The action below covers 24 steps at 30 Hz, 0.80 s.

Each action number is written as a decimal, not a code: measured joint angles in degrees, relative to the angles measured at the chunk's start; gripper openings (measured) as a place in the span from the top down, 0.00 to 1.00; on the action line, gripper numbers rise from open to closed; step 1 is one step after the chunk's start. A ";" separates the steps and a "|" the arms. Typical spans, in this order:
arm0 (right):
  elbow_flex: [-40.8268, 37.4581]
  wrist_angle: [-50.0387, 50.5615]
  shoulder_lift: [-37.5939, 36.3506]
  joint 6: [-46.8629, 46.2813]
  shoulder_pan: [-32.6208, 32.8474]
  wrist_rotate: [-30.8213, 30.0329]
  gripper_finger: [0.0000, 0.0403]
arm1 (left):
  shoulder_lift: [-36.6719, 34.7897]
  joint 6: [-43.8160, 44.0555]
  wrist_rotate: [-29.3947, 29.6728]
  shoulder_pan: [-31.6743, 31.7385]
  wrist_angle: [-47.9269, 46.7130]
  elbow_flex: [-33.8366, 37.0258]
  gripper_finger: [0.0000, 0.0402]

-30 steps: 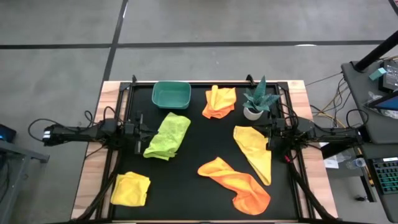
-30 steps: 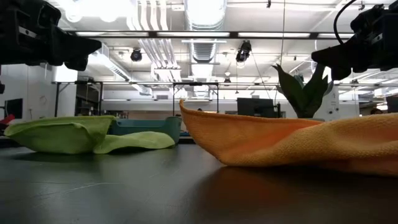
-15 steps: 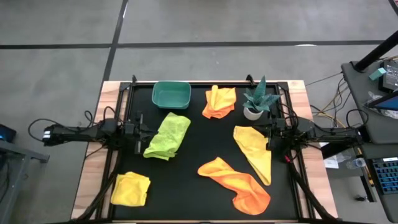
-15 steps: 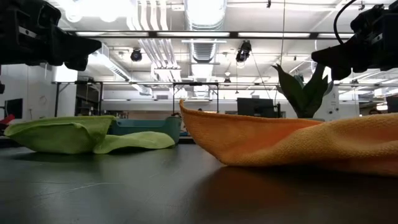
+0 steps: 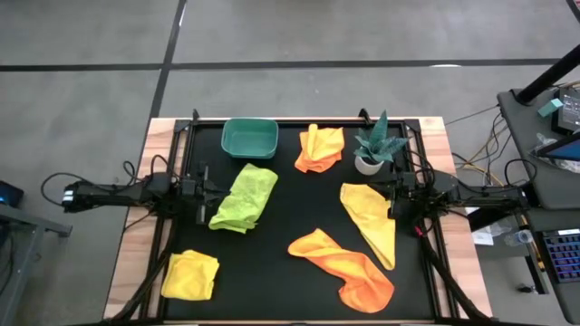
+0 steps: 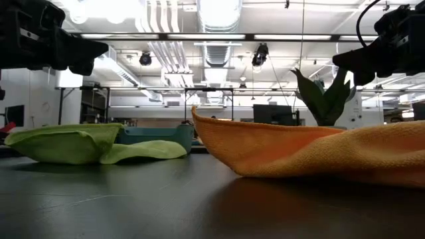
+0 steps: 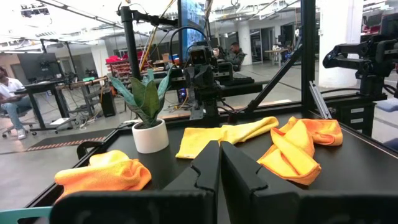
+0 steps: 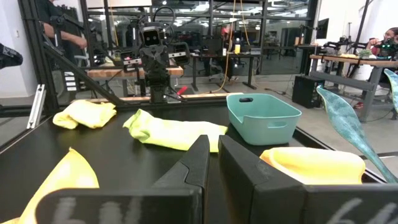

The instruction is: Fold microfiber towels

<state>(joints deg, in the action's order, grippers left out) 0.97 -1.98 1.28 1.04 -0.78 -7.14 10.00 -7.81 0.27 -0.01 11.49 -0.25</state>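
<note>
Five microfiber towels lie crumpled on the black table. The lime green one [image 5: 245,197] is left of centre. One orange towel [image 5: 320,148] lies at the far side and another [image 5: 344,267] near the front. One yellow towel [image 5: 370,220] is at the right and another [image 5: 190,274] at the near left corner. My left gripper [image 5: 207,192] hovers shut, pointing level, beside the green towel's left edge and above it [image 6: 99,48]. My right gripper [image 5: 393,203] hovers shut over the yellow towel's right edge, its fingers [image 8: 199,163] a slit apart with nothing between them.
A teal bin [image 5: 249,137] stands at the far left of the mat and a small potted plant [image 5: 374,149] at the far right. Black frame rails [image 5: 172,181] run along both sides. Bare mat [image 5: 290,213] lies at the centre between the towels.
</note>
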 joint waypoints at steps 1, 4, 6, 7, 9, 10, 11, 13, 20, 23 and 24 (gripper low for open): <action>0.00 0.00 0.00 0.02 -0.02 -0.02 0.93 | 0.00 0.00 0.00 -0.02 0.00 0.00 1.00; 0.00 0.02 -0.01 0.02 0.00 -0.01 0.93 | 0.00 0.00 0.02 0.00 0.00 0.00 1.00; 0.00 0.00 -0.01 0.02 -0.01 -0.02 0.93 | 0.00 -0.01 0.00 -0.01 0.00 0.00 1.00; 0.00 0.00 -0.02 0.02 0.00 0.00 0.93 | 0.00 0.00 0.01 -0.02 0.01 0.00 1.00; 0.00 0.00 0.00 -0.20 -0.02 0.00 0.93 | 0.00 0.00 0.00 -0.02 0.00 0.00 1.00; 0.00 0.05 -0.02 -2.73 0.01 0.09 0.93 | 0.00 0.00 0.01 0.00 0.00 0.00 1.00; 0.00 0.28 -0.01 -9.23 0.07 1.11 0.93 | 0.00 0.00 0.00 -0.01 0.02 0.00 1.00; 0.02 0.66 -0.02 -26.68 0.11 5.19 0.93 | 0.00 -0.02 0.00 0.00 0.00 0.00 1.00; 0.02 0.10 0.02 -36.92 0.00 5.56 0.93 | -0.34 1.24 7.85 0.12 2.34 0.00 1.00; 0.02 0.02 0.00 -34.80 0.00 5.49 0.93 | 0.04 26.58 4.06 -0.06 3.81 0.00 1.00; 0.02 0.04 0.00 -34.13 0.00 5.53 0.93 | 0.16 34.67 3.33 -0.08 4.38 0.00 1.00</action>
<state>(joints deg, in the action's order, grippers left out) 0.99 -1.93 1.28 -33.09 -0.78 -1.61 10.16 26.85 3.61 -0.09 15.86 -0.25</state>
